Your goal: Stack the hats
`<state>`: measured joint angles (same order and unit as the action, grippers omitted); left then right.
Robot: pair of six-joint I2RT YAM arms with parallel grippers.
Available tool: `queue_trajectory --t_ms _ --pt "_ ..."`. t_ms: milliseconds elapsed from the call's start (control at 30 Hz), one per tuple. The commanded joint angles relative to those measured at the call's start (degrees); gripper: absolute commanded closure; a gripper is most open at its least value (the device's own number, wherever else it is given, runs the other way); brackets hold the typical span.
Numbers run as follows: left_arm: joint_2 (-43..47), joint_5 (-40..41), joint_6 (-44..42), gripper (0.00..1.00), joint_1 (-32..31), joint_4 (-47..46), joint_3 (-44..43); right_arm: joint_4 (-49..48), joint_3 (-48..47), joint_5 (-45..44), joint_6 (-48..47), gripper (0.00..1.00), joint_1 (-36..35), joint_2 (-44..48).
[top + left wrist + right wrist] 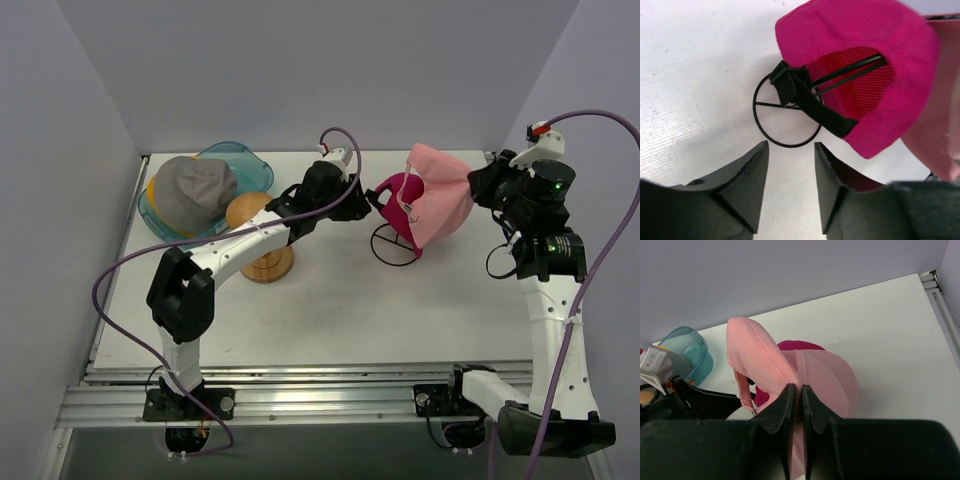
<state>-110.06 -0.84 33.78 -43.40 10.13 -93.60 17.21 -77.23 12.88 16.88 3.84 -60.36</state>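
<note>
The magenta cap [393,192] [865,60] sits on a black wire stand [395,245] [787,117] at the table's right back. My right gripper [478,185] [796,392] is shut on the light pink cap [440,195] [790,370], which hangs over and beside the magenta cap. My left gripper [345,190] [790,150] is open and empty just left of the magenta cap, above the wire stand's ring. The grey cap [195,190] lies on the yellow-orange bucket hat [153,195] in the tub.
A translucent teal-blue tub [245,165] [687,347] stands at the back left. A round-topped wooden hat stand [262,240] stands under the left forearm. Walls close in on the left, back and right.
</note>
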Motion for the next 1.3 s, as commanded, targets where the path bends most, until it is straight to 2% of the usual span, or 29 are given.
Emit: queue_trajectory --t_ms 0,167,433,533,700,1033,1067,1167,1200,1267 --pt "5.03 0.31 4.27 0.47 -0.63 -5.21 -0.61 -2.10 -2.57 -0.75 0.43 1.00 0.47 1.56" --pt "3.72 1.63 7.26 0.39 -2.57 -5.99 -1.76 -1.83 -1.96 -0.93 -0.10 1.00 0.47 2.26" --pt "0.64 -0.74 9.11 0.38 -3.80 -7.93 -3.34 -1.57 -1.78 -1.55 -0.54 1.00 0.47 2.96" --pt "0.11 -1.71 9.99 0.37 -4.06 -12.06 -2.46 -1.66 -1.61 -1.63 -0.62 1.00 0.47 2.97" --pt "-2.26 -1.44 10.95 0.37 -4.15 -10.57 -4.31 -1.48 -1.52 -1.81 -0.80 1.00 0.47 3.14" --pt "-3.84 -1.79 13.50 0.37 -4.24 -14.60 -3.69 -1.92 -0.99 -1.72 -0.71 1.00 0.47 3.32" --pt "-3.93 -1.97 13.68 0.38 -4.24 -15.14 -3.34 -1.92 -0.90 -1.72 -0.71 1.00 0.47 3.40" --pt "-3.93 -2.32 13.86 0.50 -4.24 -16.19 -2.82 -1.92 -0.55 -1.99 -0.80 1.00 0.47 3.49" --pt "-3.76 -2.32 13.86 0.60 -4.24 -16.20 -2.73 -2.01 -0.46 -2.07 -0.97 1.00 0.47 3.49" --pt "-3.32 -1.97 13.68 0.71 -4.24 -15.85 -2.38 -2.01 -0.38 -2.16 -0.98 1.00 0.47 3.32"
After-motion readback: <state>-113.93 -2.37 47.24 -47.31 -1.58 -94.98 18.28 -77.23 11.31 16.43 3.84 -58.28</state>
